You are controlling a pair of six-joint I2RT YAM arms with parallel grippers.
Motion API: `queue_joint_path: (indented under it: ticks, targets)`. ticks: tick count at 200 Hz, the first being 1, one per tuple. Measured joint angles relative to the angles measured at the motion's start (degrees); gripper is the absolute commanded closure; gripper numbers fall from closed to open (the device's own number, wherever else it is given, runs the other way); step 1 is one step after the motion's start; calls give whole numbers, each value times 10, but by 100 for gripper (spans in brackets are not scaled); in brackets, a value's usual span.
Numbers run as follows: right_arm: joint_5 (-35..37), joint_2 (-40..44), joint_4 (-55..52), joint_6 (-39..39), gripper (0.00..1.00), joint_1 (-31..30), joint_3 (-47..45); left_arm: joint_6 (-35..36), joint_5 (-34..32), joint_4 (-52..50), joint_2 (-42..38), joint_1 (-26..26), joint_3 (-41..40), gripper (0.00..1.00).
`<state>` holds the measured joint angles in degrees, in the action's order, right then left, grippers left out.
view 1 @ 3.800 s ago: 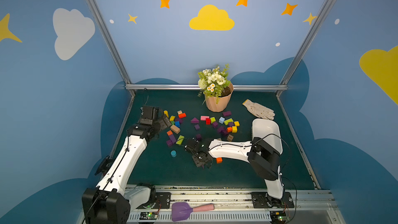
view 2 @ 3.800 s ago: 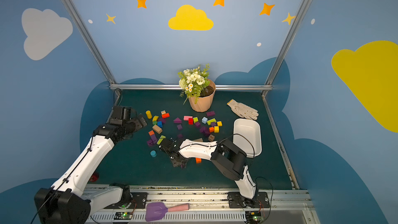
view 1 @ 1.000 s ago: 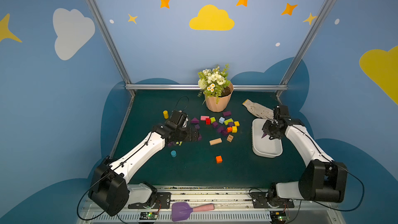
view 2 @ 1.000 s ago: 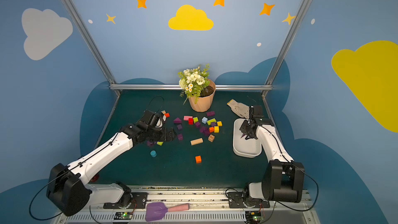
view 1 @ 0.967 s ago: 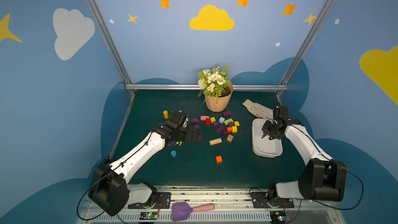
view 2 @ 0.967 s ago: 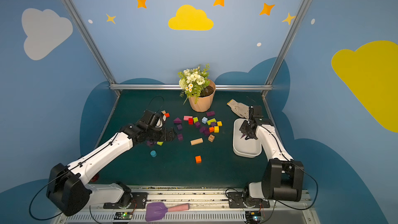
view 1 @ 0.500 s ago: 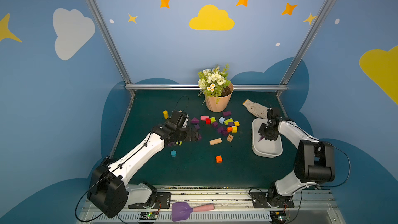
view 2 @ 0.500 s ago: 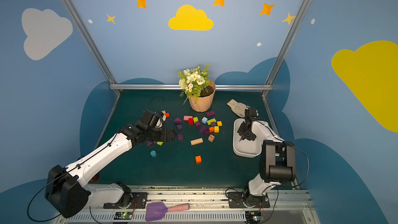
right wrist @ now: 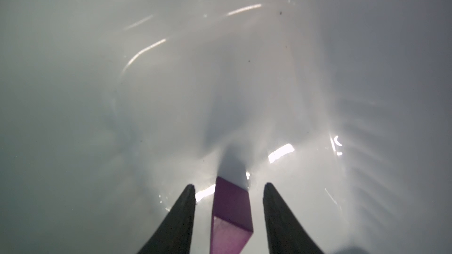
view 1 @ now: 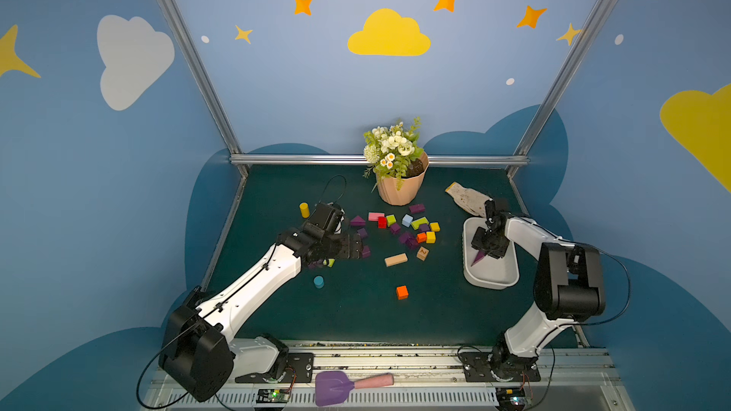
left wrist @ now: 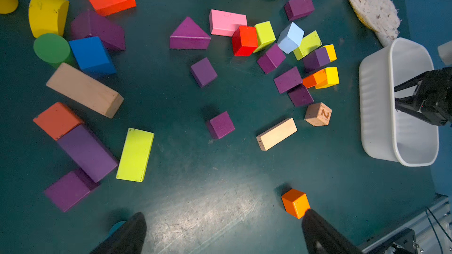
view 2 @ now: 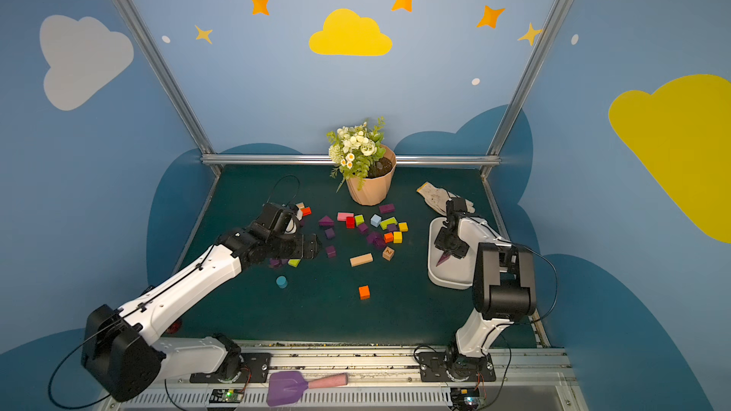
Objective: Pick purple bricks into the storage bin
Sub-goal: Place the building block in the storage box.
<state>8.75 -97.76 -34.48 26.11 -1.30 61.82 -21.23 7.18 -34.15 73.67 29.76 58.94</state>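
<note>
Dark green table (view 1: 356, 318) in both top views, with small coloured blocks scattered across its middle. Many purple bricks (view 1: 406, 238) lie loose among them. A white bin (view 1: 494, 276) sits on the table's right side. The right pincer (view 1: 484, 251) reaches down into the bin, and a purple wedge (view 1: 477, 258) sits at its tip, inside the bin. The left pincer (view 1: 358, 247) hangs spread wide beside the left cluster of blocks, holding nothing.

Left wrist view: the left pincer (left wrist: 225, 235) shows two dark fingers far apart over bare table. Purple bricks (left wrist: 220, 125) lie beyond them, the bin (left wrist: 376, 118) further off.

Right wrist view: the purple wedge (right wrist: 232, 211) lies inside the bin (right wrist: 171, 81), between the fingers of the right pincer (right wrist: 229, 186). A clear gap shows on each side, so the pincer is open and grips nothing.
</note>
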Motion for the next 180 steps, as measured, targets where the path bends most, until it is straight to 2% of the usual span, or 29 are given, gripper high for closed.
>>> queue_joint_path:
  ticks: [38,88,135,180]
  targets:
    - [45,19,-25,-17,38,-32,32,0,-24,-5,0,-2,0,0]
    - [95,66,-55,-33,34,-93,70,-1,-57,-19,0,-13,2,0]
    - [103,110,-61,-40,34,-167,75,-15,-75,-33,3,-46,16,0]
    - [83,113,-56,-41,34,-255,76,-30,-75,-35,5,-87,16,0]
